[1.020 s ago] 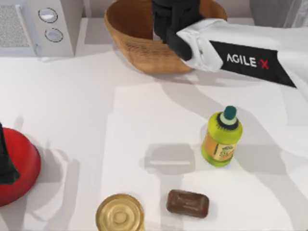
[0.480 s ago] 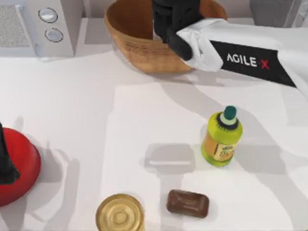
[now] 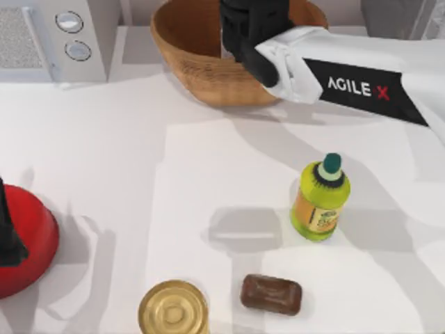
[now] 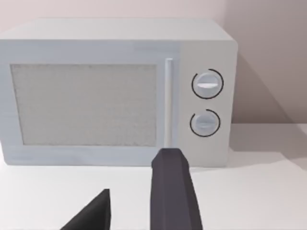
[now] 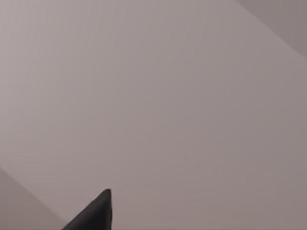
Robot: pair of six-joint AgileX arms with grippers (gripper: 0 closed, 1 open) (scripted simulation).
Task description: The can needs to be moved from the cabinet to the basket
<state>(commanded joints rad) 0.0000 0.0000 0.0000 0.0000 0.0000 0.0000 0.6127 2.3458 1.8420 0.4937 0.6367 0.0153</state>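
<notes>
The right arm (image 3: 348, 83) reaches from the right side of the table toward the far edge, and its black wrist part hangs over the basket (image 3: 195, 66). The right gripper is hidden from above by that wrist. In the right wrist view one dark fingertip (image 5: 96, 213) stands in front of a plain grey-pink wall, so I cannot tell whether this claw is released, clenched, or grasping something.

The basket stands at the far middle of the table (image 3: 104, 160). The part of its inside that is visible shows a sliver of a can with a white-grey label; the rest is covered by the arm. One grey corner of the cabinet (image 3: 389, 17) is visible at the far right.

The left gripper (image 4: 139, 211) is parked at the left side, and it points at the white microwave (image 4: 115, 91), which has two round knobs. Its two dark fingers stand apart, with nothing between them.

On the table I count one yellow-green bottle (image 3: 320, 198) with a dark green cap, one brown bar (image 3: 271, 294), one wide gold-lidded can (image 3: 173, 308) and one red round object (image 3: 28, 243) at the left edge. The brown bar lies just beside the gold-lidded can.
</notes>
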